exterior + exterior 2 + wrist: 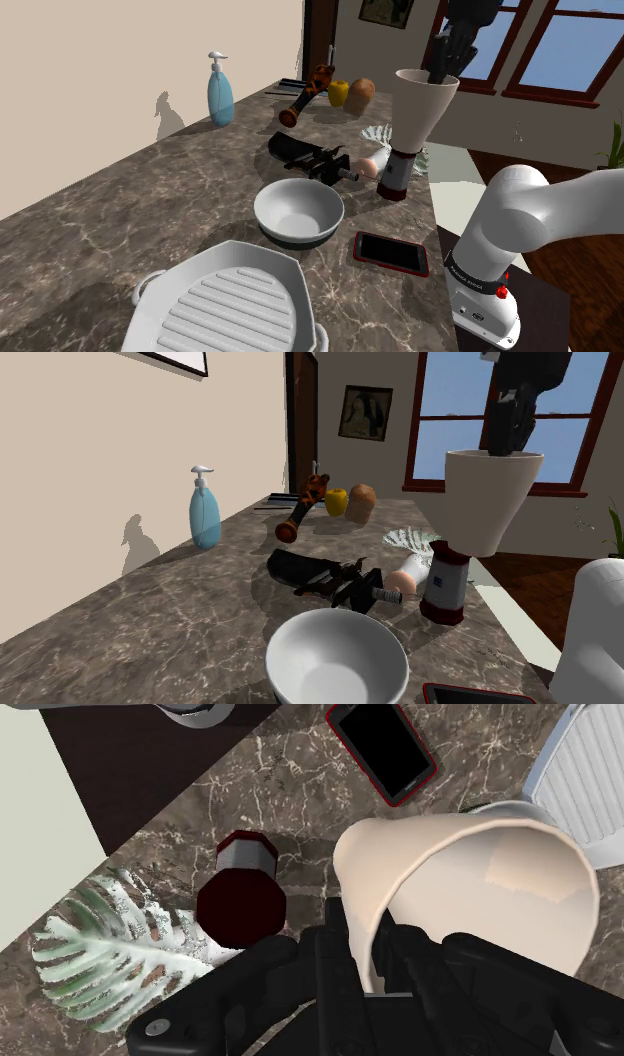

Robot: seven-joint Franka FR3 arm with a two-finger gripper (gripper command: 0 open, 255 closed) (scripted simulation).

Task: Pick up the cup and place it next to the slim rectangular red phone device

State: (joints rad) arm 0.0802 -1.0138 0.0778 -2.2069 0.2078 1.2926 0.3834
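A tall, cream-coloured, tapered cup [423,108] is held clear of the dark marbled worktop [120,240]. It is pinched at the rim by the black claw [441,68], with one finger apparently inside the mouth and one outside. The cup hangs above a dark red and white canister [395,172]. The slim red-edged phone with a black screen [391,252] lies flat nearer the stand, just beside a white bowl [298,212]. The cup is judged light, stiff and smooth-walled, so a rim pinch could let it swing or slip. A slow carry is advised.
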